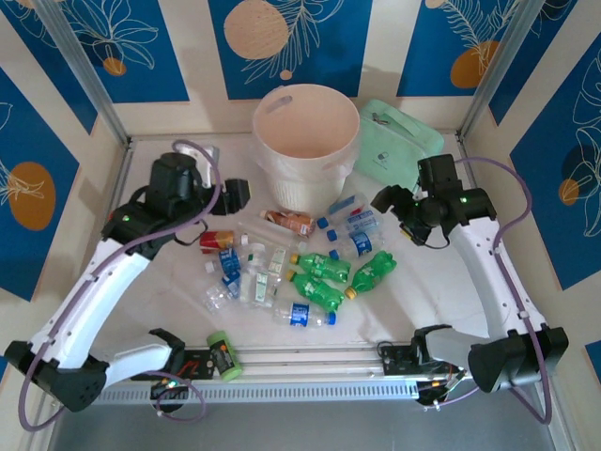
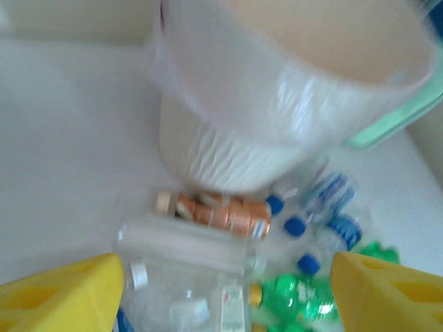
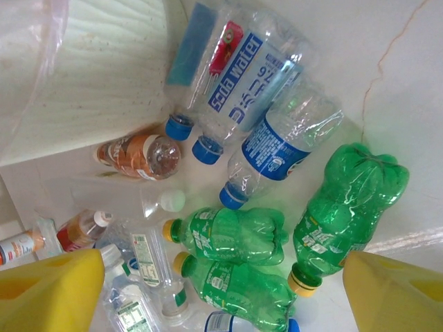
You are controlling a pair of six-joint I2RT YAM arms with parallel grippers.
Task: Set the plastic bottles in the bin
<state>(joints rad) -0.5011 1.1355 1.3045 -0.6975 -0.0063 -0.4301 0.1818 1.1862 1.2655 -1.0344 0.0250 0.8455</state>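
Observation:
Several plastic bottles lie in a heap on the white table, in front of the pale pink-cream bin. The green ones have yellow caps, some of the clear ones blue labels, and one is brownish. My left gripper hovers left of the bin, above the heap's far left edge. Its yellow fingers stand wide apart with nothing between them. My right gripper hangs over the heap's right side. Its fingers are also spread, open above the green bottles. The bin wall rises just behind the brownish bottle.
A mint-green zipped bag lies right of the bin. A light-green can rests at the near edge by the left arm's base. A small jar with a red label sits at the heap's left. Metal rails frame the table.

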